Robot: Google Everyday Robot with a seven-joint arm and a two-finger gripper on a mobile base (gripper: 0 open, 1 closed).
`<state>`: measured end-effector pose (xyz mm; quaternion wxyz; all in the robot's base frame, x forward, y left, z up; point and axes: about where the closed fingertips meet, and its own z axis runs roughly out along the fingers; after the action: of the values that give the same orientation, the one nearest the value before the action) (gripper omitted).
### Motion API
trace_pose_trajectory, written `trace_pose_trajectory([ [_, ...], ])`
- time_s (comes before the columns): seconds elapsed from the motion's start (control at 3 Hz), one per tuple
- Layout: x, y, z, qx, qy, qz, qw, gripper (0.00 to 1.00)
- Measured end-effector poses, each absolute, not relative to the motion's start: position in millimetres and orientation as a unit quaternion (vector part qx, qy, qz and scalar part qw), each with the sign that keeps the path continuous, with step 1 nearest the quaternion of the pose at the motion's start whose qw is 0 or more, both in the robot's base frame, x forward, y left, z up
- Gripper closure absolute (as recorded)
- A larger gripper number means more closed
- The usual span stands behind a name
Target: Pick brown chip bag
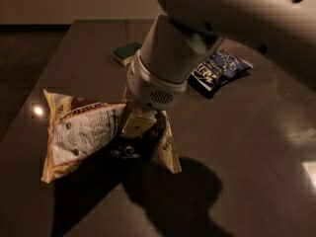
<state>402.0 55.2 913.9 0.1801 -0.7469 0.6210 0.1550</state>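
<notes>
The brown chip bag is a large crinkly bag with cream-yellow edges and a white label panel. It hangs off the dark table, folded and tilted, its shadow beneath it. My gripper comes down from the white arm and is shut on the bag's middle, holding it up. The bag's right end droops below the fingers.
A smaller dark blue snack bag lies on the table behind the arm to the right. A green and yellow sponge lies at the back, left of the arm. The table's left edge runs beside the dark floor.
</notes>
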Motion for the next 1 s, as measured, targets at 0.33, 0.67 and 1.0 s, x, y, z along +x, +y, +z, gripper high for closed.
trace_pose_trajectory([
  [0.33,409,37,959,-0.742,0.614,0.158,0.217,1.00],
  [0.67,413,22,1000,-0.741,0.605,0.150,0.250,1.00],
  [1.0,415,11,1026,-0.740,0.596,0.145,0.276,1.00],
])
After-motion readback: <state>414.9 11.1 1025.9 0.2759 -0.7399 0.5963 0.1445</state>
